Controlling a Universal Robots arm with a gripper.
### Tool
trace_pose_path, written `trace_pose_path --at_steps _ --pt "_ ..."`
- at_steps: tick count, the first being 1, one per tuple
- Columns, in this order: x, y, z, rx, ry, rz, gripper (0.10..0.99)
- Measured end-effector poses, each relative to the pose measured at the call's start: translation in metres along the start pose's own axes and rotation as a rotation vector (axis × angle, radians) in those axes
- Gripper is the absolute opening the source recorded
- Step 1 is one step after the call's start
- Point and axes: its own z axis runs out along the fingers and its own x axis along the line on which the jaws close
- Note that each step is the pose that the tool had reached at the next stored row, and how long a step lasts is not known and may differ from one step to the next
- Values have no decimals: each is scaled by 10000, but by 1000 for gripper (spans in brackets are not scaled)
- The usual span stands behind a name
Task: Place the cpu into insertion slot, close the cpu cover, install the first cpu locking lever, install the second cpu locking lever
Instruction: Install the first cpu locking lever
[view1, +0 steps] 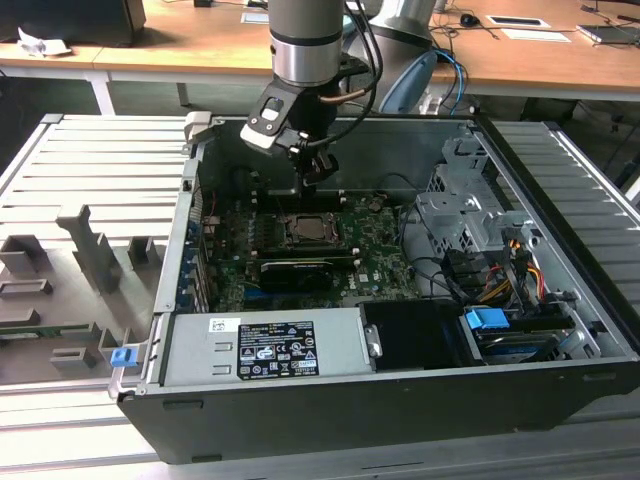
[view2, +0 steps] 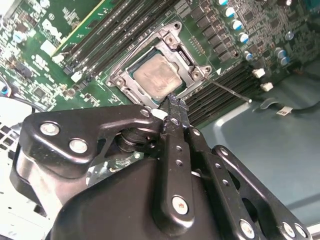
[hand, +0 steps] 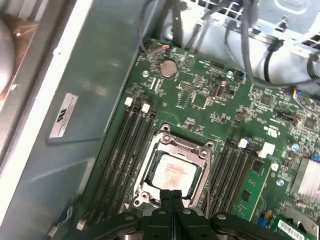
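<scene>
The cpu (hand: 172, 172) (view2: 156, 75) lies flat in the insertion slot (view1: 312, 231) on the green board, its pale metal face up. The silver cpu cover (hand: 183, 148) (view2: 168, 34) lies down around it as a frame. A thin wire locking lever (view2: 229, 88) sticks out from one corner of the socket, over the memory slots. My gripper (view1: 319, 170) hangs above the socket's far edge in the exterior view. In both wrist views its black fingertips (hand: 171, 193) (view2: 174, 103) are pressed together beside the cpu, holding nothing.
The board sits deep inside an open computer case (view1: 186, 230) with tall metal walls. A long black card (view1: 296, 270) lies just in front of the socket, a power supply (view1: 262, 347) at the near wall, and drive cages with cables (view1: 470, 225) at the exterior view's right.
</scene>
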Motion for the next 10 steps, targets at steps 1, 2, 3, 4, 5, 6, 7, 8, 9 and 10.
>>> trace_pose_path --at_steps 1,2,3,4,5,6,7,8,9,10 --pt "0 0 0 1 9 -132 106" --pt "0 0 0 2 14 -220 106" --pt "0 0 0 4 24 -383 106" --pt "0 0 0 5 33 -528 106" --pt "0 0 0 7 40 -646 106" --pt "0 0 0 9 50 -813 106" --pt "0 0 0 10 56 -918 106" --pt "0 0 0 11 67 -1083 106" --pt "0 0 0 13 73 -1191 106" --pt "0 0 0 14 82 -1334 106"
